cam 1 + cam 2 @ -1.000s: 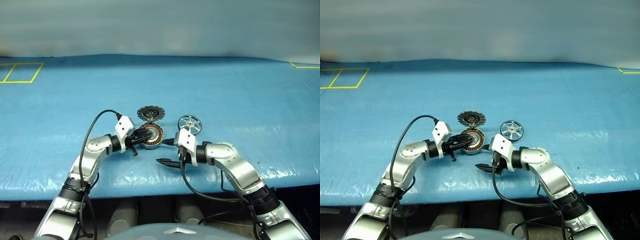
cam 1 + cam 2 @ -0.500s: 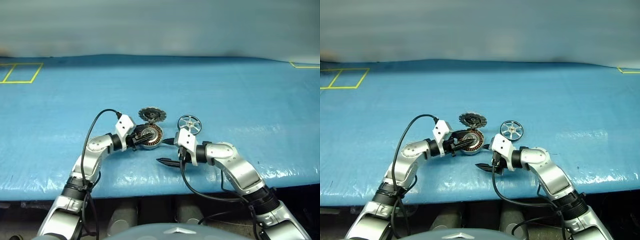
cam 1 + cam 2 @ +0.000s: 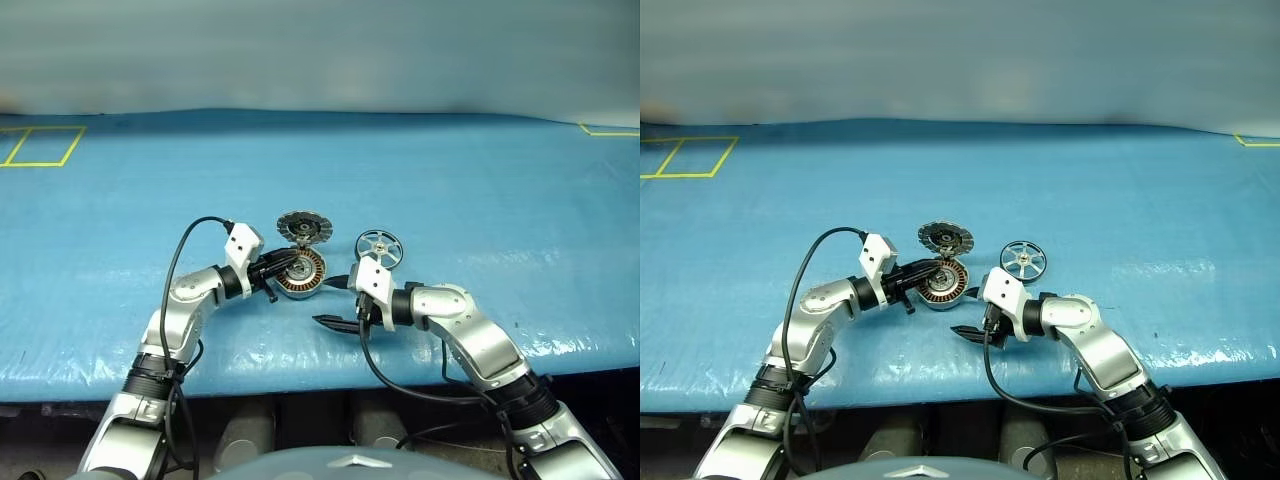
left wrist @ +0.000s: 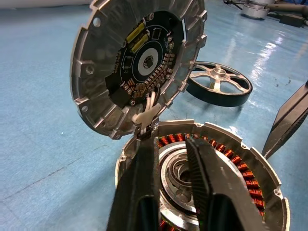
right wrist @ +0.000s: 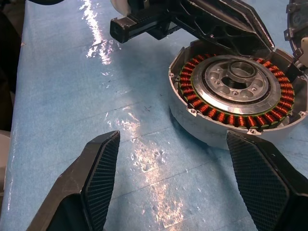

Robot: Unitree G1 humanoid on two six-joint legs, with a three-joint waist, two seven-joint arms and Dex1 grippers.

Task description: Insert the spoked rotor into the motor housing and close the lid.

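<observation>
The motor housing (image 3: 303, 274) lies on the blue sheet with its copper windings (image 5: 211, 114) facing up. Its lid (image 3: 302, 228) stands open and upright on the far rim, dark inner face (image 4: 144, 62) towards me. The spoked rotor (image 3: 379, 245) lies flat just to the right of the housing. My left gripper (image 3: 285, 265) comes in from the left and is nearly shut above the housing near the hinge, one finger (image 4: 211, 183) over the windings. My right gripper (image 3: 332, 302) hovers open just in front of the housing, with nothing between its fingers (image 5: 250, 178).
A blue sheet (image 3: 480, 190) covers the whole table. Yellow tape lines (image 3: 40, 146) mark its far left, and another yellow corner (image 3: 610, 130) its far right. The table's front edge (image 3: 300, 375) runs just below both arms.
The left gripper's fingers, which reached across the housing, opened briefly, drew back to its left rim and are closing above it. The right arm has not moved.
</observation>
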